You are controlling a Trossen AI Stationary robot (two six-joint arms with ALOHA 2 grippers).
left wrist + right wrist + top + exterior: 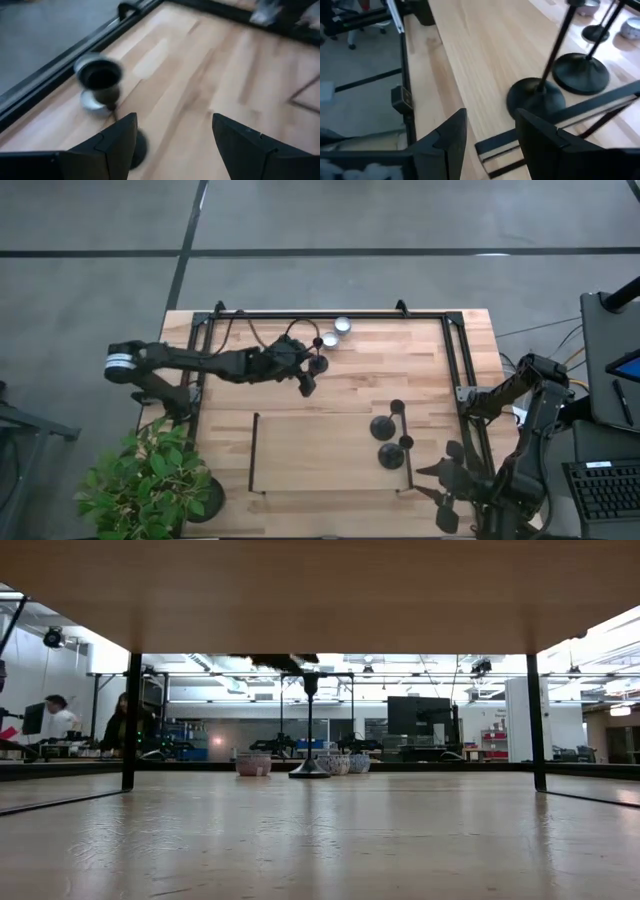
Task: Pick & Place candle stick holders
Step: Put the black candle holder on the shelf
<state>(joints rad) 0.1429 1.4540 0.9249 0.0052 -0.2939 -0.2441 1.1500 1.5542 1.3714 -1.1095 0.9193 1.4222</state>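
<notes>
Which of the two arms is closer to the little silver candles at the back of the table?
Left. The left gripper hovers just in front of the tealights, by a black holder. The right gripper waits at the table's opposite corner.

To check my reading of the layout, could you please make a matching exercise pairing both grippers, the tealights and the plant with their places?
1 left gripper
2 right gripper
3 tealights
4 plant

A by the table's left corner
B open beside the lone candle stick holder
C open near two candle stick holders
D by the back rail

Pairs: 1-B, 2-C, 3-D, 4-A
</notes>
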